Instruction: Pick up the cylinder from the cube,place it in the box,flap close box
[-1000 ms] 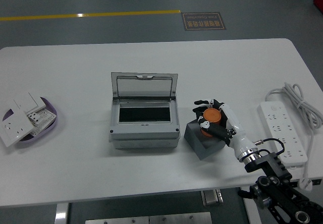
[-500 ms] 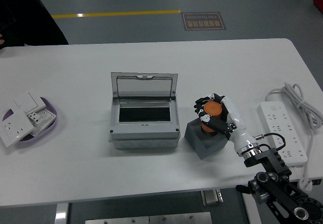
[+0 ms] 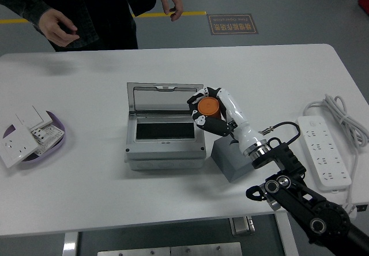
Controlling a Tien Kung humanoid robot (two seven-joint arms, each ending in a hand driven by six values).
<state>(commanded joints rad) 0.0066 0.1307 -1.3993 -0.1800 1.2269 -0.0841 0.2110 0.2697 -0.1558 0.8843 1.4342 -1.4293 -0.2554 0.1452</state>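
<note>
right hand [image 3: 209,113] | grasping orange cylinder [image 3: 209,107] | held over box's [image 3: 165,149] right edge | cube [image 3: 234,157] below-right

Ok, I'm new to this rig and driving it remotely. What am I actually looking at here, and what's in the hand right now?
This is a single camera high on the robot's head, looking down over a white table. The black arm coming in from the lower right is the robot's right arm; its white five-fingered right hand grips an orange cylinder, held above the right edge of a grey box whose lid is flipped up. Just right of the box sits the dark grey cube, now with nothing on top. At far left is a purple dish of white wall switches; at far right a white power strip. The left arm is not in view. A person stands at the far side, hands off the table.
</note>
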